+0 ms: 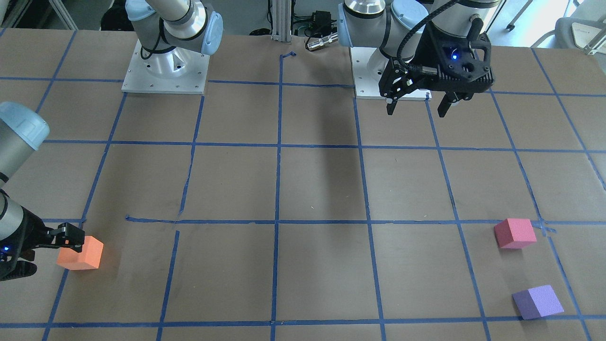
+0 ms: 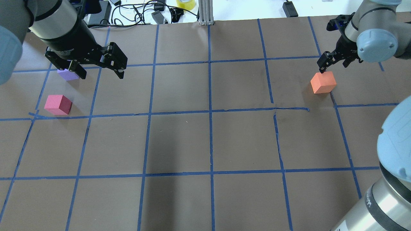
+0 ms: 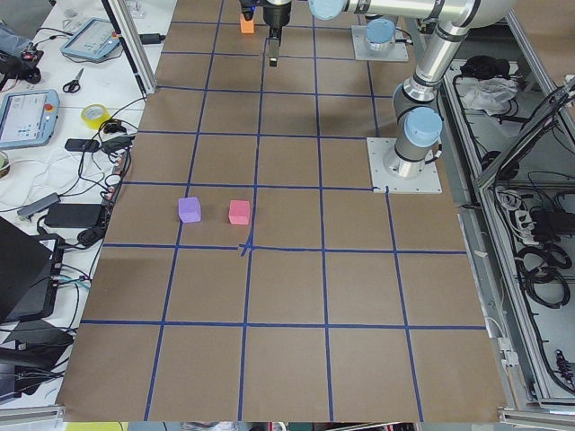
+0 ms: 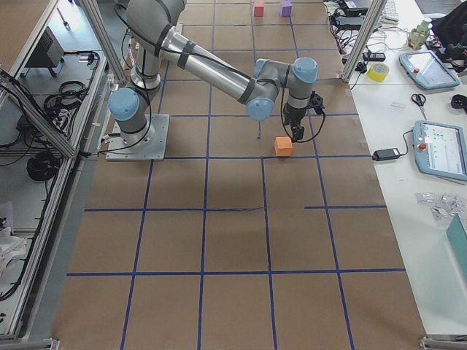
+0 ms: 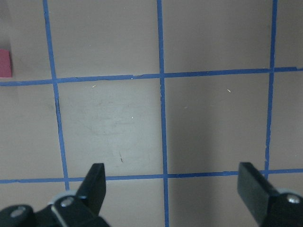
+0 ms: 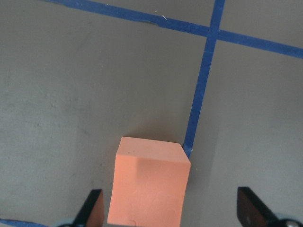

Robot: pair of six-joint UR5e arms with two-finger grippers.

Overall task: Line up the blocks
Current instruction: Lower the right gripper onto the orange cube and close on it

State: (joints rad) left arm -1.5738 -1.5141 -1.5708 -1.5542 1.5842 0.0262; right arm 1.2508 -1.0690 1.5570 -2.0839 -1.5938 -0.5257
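The orange block [image 2: 323, 82] sits on the brown table at the far right of the overhead view. My right gripper [image 2: 334, 65] is open and hangs right over the block. In the right wrist view the orange block [image 6: 149, 182] lies between the open fingers, nearer the view's left finger [image 6: 92, 210]. The pinkish-red block [image 2: 58, 104] and the purple block [image 2: 67, 75] sit close together at the far left. My left gripper [image 2: 102, 76] is open and empty, raised above the table near its own base. The left wrist view shows only an edge of the pinkish-red block [image 5: 4, 64].
Blue tape lines [image 2: 210, 112] mark a grid on the table. Cables and a yellow tape roll [image 2: 186, 4] lie beyond the far edge. An aluminium post [image 2: 205, 12] stands at the far middle. The two arm bases [image 1: 165, 71] stand on the robot's side.
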